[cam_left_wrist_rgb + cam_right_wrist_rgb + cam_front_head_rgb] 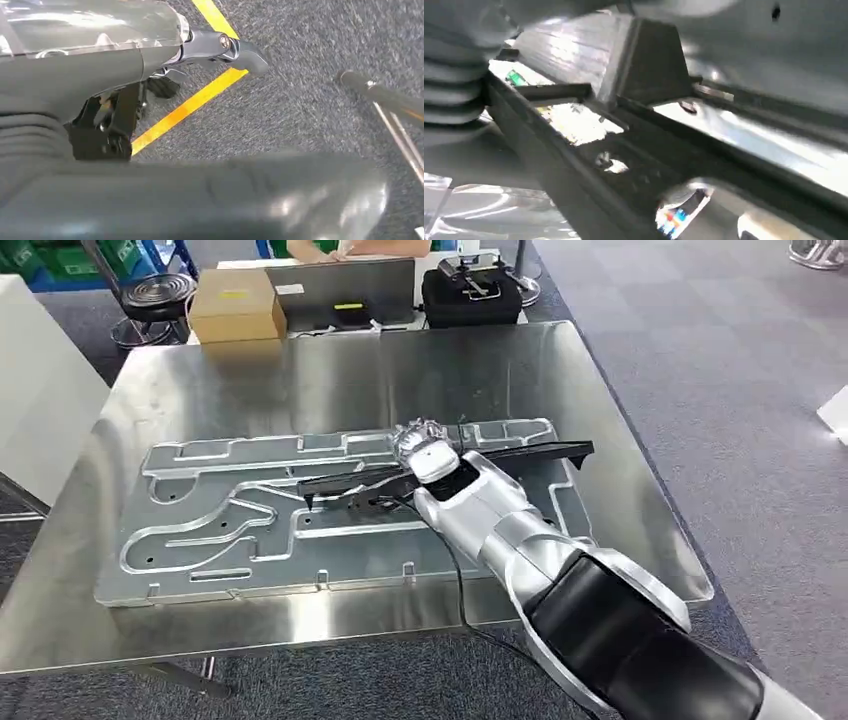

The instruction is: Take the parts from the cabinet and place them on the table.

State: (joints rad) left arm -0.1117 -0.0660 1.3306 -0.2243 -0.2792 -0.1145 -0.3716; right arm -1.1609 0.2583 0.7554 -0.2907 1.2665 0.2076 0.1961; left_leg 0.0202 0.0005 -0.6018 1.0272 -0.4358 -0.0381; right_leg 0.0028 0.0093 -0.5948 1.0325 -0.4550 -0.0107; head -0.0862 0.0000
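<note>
Currently the right hand [425, 448] sits on the long black part [450, 468], which lies diagonally across the machined aluminium plate [200, 530] on the steel counter [300, 370]. Fingers look curled over the part near its middle, so I read it as held; whether the part's ends rest on the plate or hang just above it I can't tell from the head view. Right wrist view is blurred: dark rails of the part close up, bright metal behind.

Handling, my read: thin, long, rigid bracket-type piece, probably light but leveraged, so ends will swing if gripped off-centre. Smooth dark finish on bare metal means it can skate on the plate. Best hold is mid-length, across the narrow section, about where the hand is now.

Left hand [215, 47] hangs over grey carpet with a yellow floor stripe [190, 102], fingers apart, holding nothing.
</note>
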